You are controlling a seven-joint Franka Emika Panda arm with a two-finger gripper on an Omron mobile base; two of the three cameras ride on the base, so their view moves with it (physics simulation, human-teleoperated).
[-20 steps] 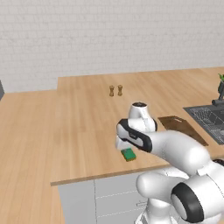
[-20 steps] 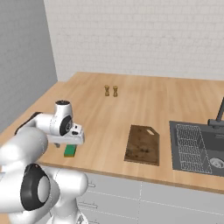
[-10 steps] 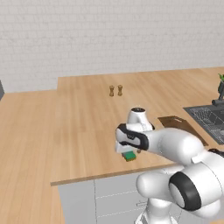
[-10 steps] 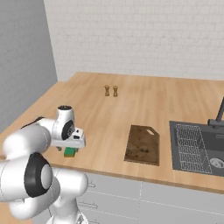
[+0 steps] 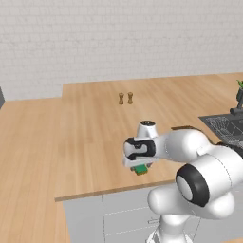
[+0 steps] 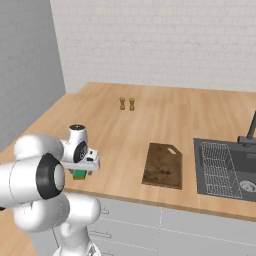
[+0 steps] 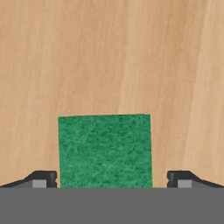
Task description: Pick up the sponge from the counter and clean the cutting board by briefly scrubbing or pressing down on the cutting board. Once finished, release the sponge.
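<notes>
From my remote station: white brick wall [image 6: 165, 45] spans rear of kitchen; plain grey wall [image 6: 25, 75] closes left side. Grey cabinet fronts [image 6: 165, 230] with drawer handles run below worktop. Dark grey sink basin [image 6: 225, 167] set at right, wire rack inside, dark faucet [image 6: 250, 132] behind. Two small wooden shakers [image 5: 126, 98] stand near rear. Lighting even, soft, shadowless.

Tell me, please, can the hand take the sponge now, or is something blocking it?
Probably yes. The hand is open directly above the sponge, one fingertip on each side of it, and only bare counter surrounds it. Nothing looks in the way.
</notes>
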